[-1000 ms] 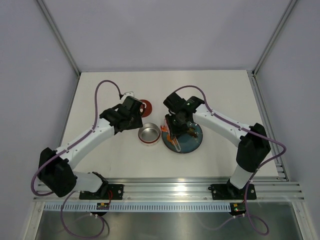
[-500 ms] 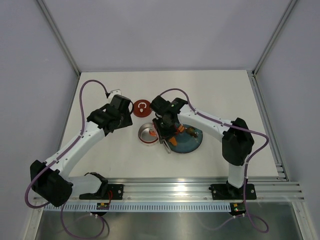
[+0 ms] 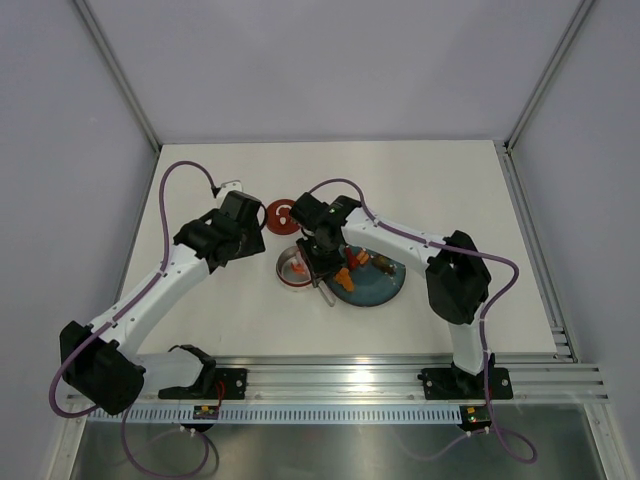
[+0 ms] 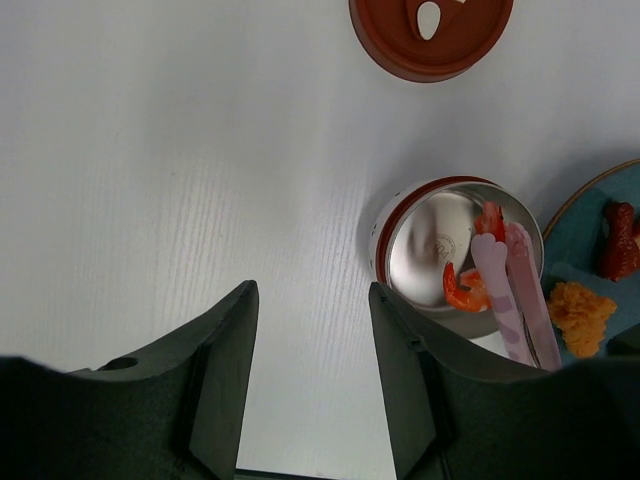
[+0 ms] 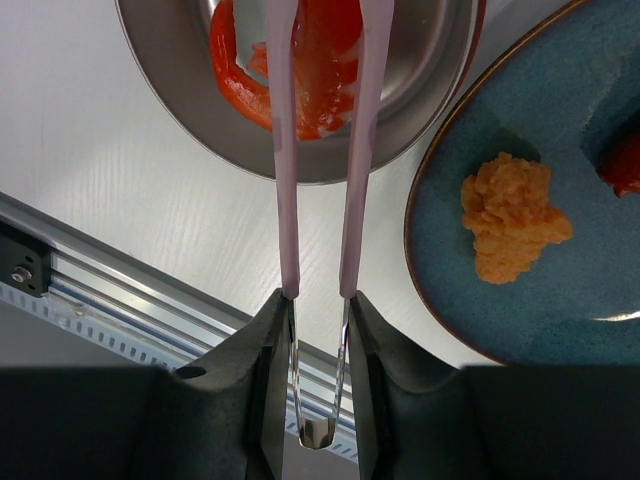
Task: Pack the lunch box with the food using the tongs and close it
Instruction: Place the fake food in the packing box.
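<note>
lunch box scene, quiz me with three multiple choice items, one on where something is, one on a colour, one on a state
1. Where does the lid lie relative to the container?
A. on top of it
B. on the table, apart from it
C. inside it

2. What colour is the plate?
A. white
B. yellow
C. teal blue

3. How are the tongs at this moment?
A. gripped by the right gripper, tips inside the container
B. lying loose on the table
C. lying across the plate

Answers:
1 B, since the left wrist view shows bare table between lid and container.
2 C, since the right wrist view shows its teal blue surface.
3 A, since the right wrist view shows the gripper clamped on both arms and the left wrist view shows the tips within the rim.
</note>
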You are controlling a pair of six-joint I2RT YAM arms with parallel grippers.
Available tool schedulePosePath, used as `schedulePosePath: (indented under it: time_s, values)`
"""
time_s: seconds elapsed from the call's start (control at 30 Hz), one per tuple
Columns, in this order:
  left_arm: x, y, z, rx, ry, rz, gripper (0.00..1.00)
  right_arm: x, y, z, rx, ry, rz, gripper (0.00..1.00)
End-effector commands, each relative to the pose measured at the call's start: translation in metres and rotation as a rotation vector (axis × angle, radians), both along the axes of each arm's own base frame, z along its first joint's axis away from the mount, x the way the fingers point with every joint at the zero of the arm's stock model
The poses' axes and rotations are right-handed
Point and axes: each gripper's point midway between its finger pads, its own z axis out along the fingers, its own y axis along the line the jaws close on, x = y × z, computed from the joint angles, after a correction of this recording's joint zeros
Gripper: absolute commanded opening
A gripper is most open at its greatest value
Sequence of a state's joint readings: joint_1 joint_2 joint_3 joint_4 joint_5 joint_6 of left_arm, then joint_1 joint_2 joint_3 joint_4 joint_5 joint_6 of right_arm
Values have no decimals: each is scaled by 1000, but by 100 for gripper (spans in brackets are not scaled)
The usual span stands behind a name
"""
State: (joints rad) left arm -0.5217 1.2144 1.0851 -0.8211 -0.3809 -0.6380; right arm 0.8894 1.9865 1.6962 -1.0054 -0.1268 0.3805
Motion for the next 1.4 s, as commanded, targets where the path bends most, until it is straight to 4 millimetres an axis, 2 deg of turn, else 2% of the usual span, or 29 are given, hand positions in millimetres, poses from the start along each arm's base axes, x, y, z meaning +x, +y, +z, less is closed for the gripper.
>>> schedulePosePath:
  time_s: [0.0,0.2,0.53,0.97,1.37]
  values:
    - [4,2,7,-5,-41,3,52,-4,18,12,58,-8,53,6]
    - [3,1,5,-7,-34,-3,54,-8,20,10,52,1,60,24]
    - [1,2,2,-4,-30,-5,54,-10,22,10,47,-1,68,35]
    - [1,3,2,-2,-30,-3,54,-10,24,8,46,-5,71,36]
    - [0,4,2,2,-28,-1,54,0,23,35,68,-83,67,36]
